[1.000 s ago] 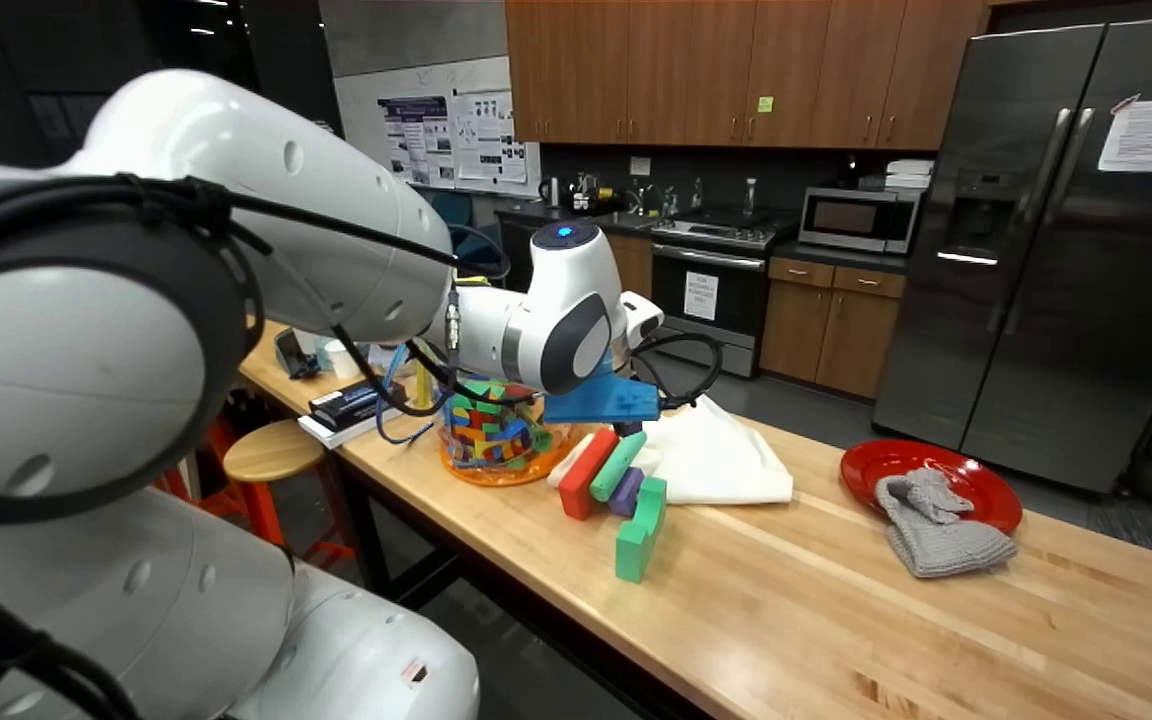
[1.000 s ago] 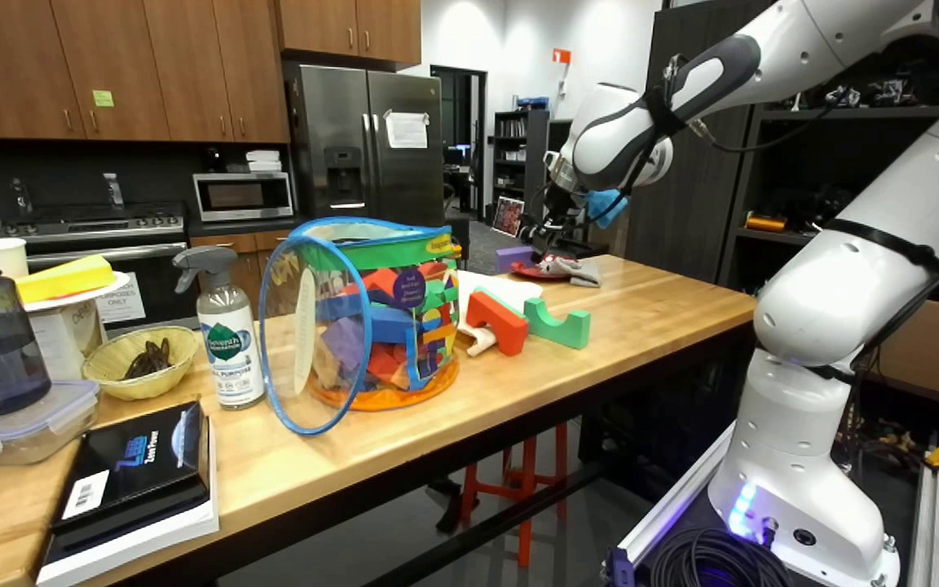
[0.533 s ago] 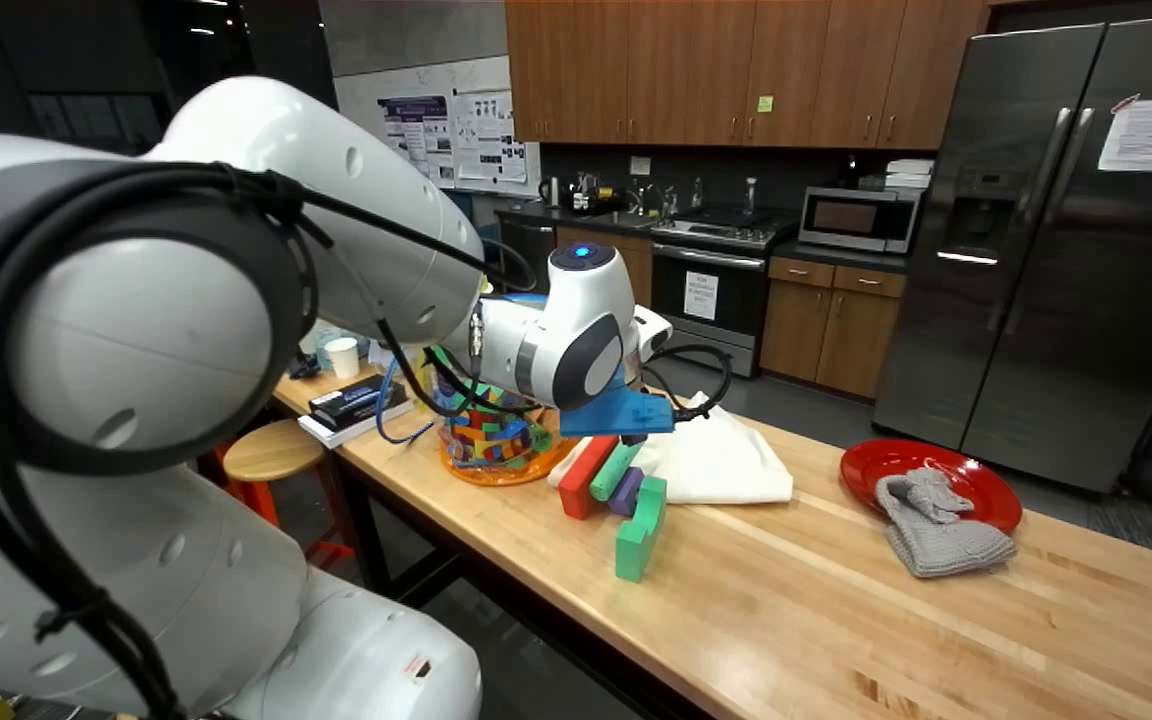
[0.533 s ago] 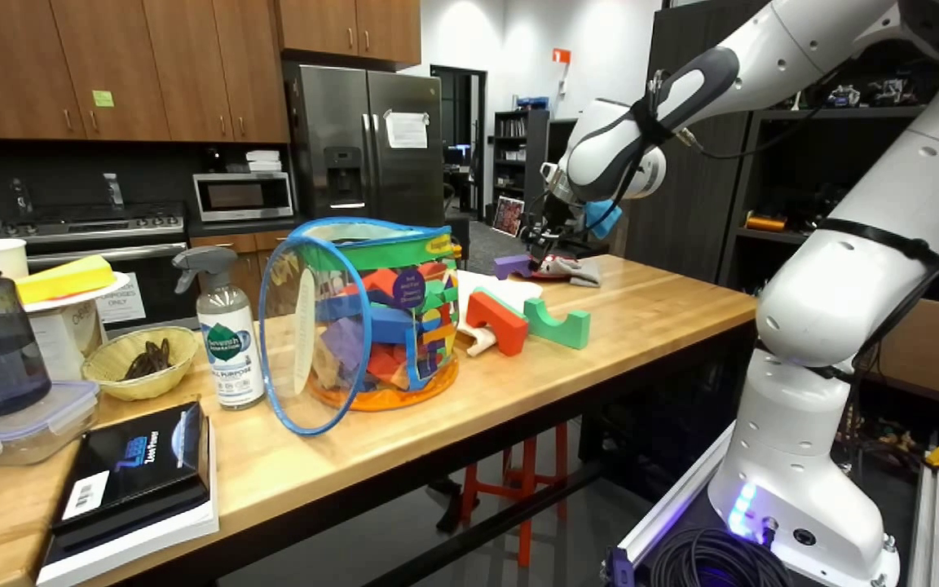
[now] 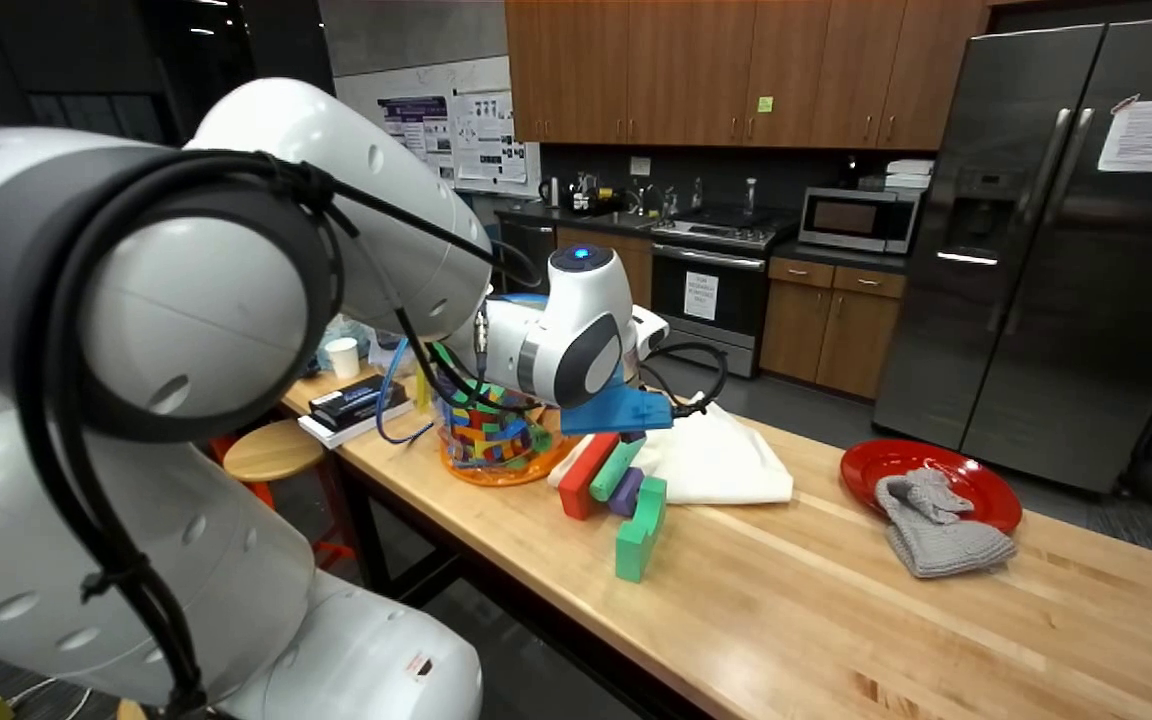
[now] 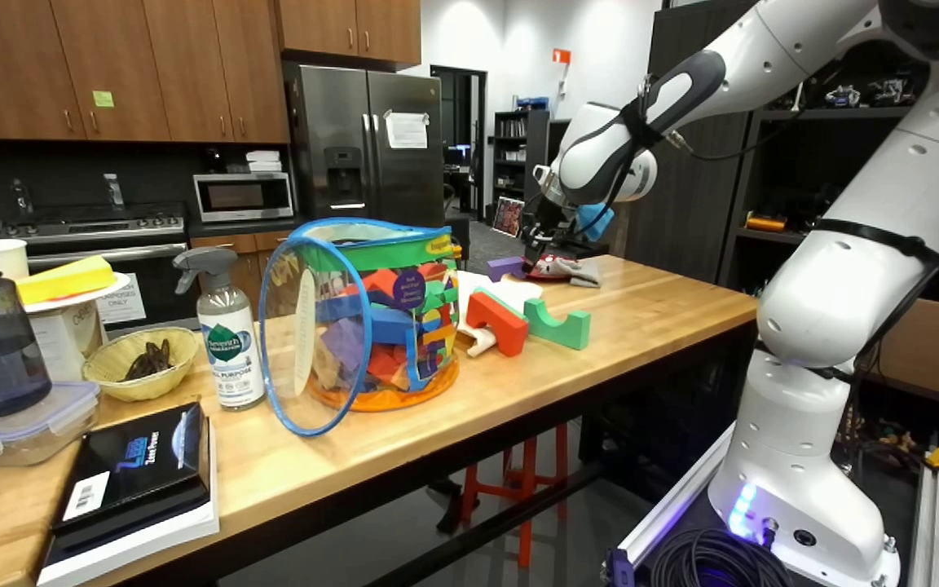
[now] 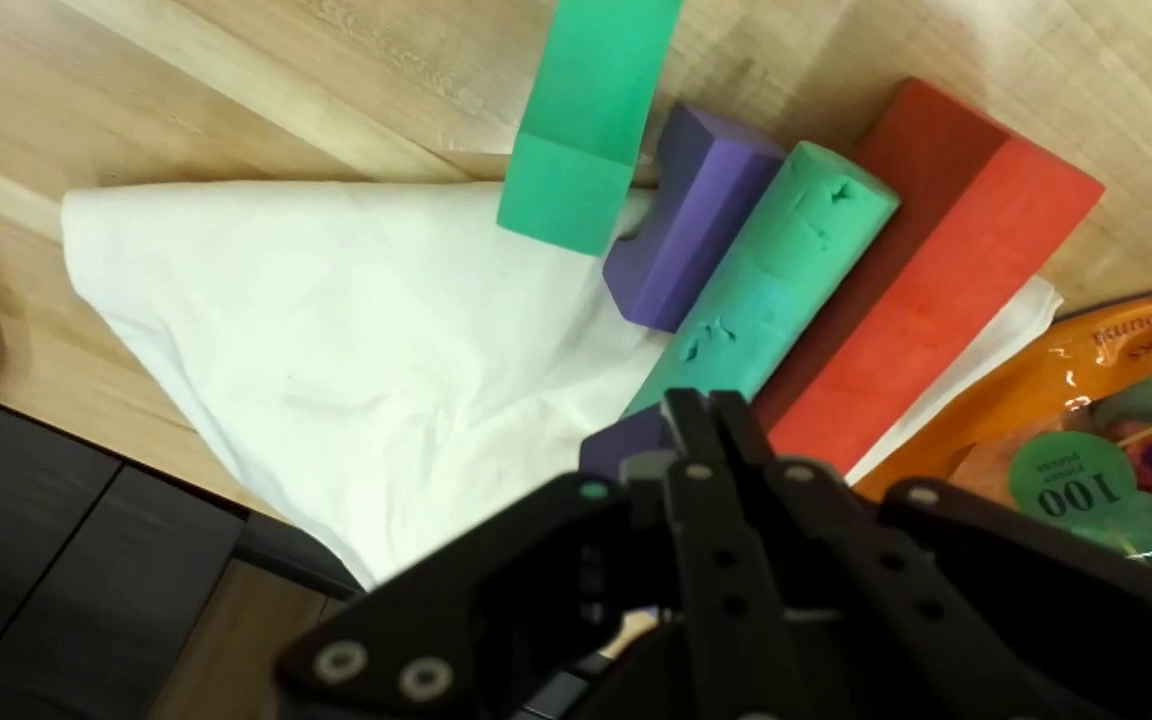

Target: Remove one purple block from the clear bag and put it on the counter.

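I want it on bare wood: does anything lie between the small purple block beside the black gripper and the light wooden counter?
Apparently the white folded cloth: in the wrist view it shows beside the purple block by the gripper, seemingly running beneath, atop the counter. Contact is hidden.

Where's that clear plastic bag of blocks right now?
In an exterior view, the clear plastic bag stands left of centre on the wooden counter, between the grey-triggered spray bottle and the long red block.

Outside one clear bag point(image 6: 372, 256) are one red block point(image 7: 936, 300), two green blocks point(image 7: 774, 272) and, seemingly, two purple blocks point(image 7: 704, 230).
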